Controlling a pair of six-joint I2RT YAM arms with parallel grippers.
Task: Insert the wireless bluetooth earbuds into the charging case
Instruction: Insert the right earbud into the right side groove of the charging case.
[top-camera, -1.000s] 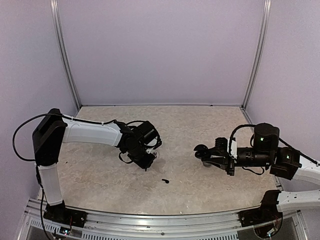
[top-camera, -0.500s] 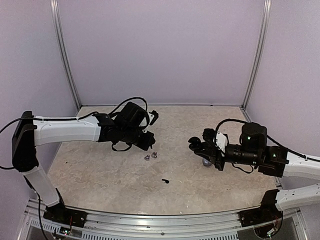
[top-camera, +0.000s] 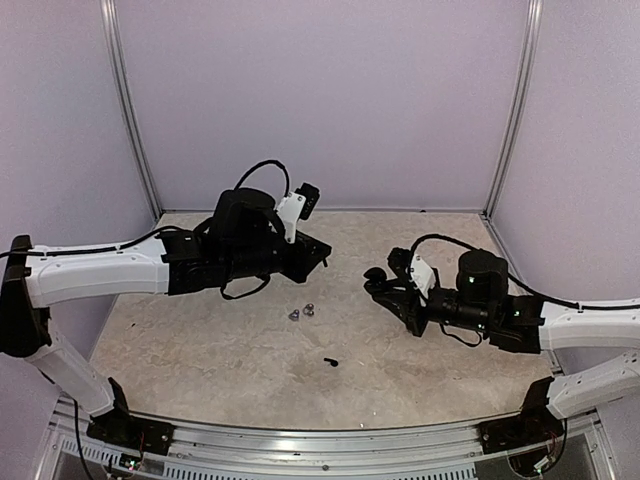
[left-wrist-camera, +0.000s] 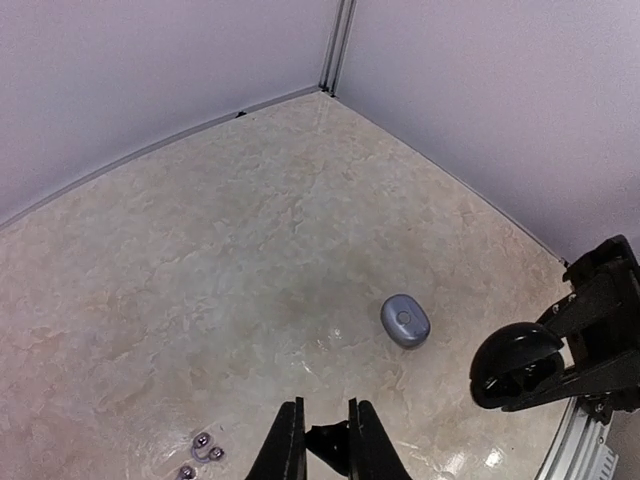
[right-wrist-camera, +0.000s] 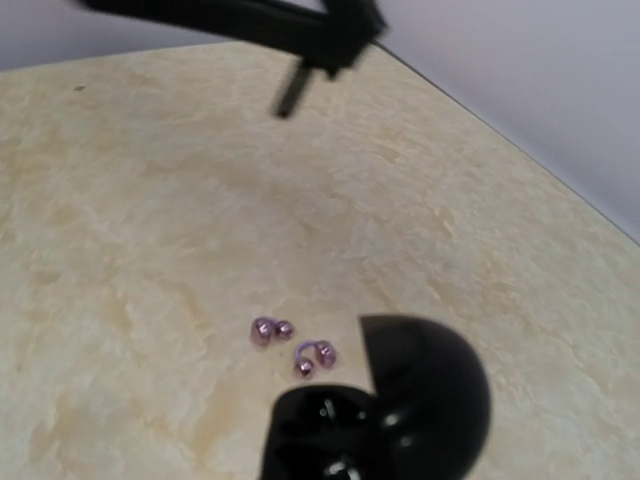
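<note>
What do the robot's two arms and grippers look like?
The left arm and right arm have white tubular links, black joint housings and looping black cables. The left gripper and right gripper are black, with two slim fingers.

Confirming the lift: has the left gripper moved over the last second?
Yes. The left gripper has moved off the silvery earbuds, which now lie uncovered, and gone up.

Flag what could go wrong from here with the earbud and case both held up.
The left gripper pinches a small black earbud well above the beige stone-patterned table; a slip would likely drop and bounce it. The round black charging case hangs in the right gripper, so mid-air insertion could miss. The two silvery-grey rounded earbuds lie on the table nearby and could be scattered.
</note>
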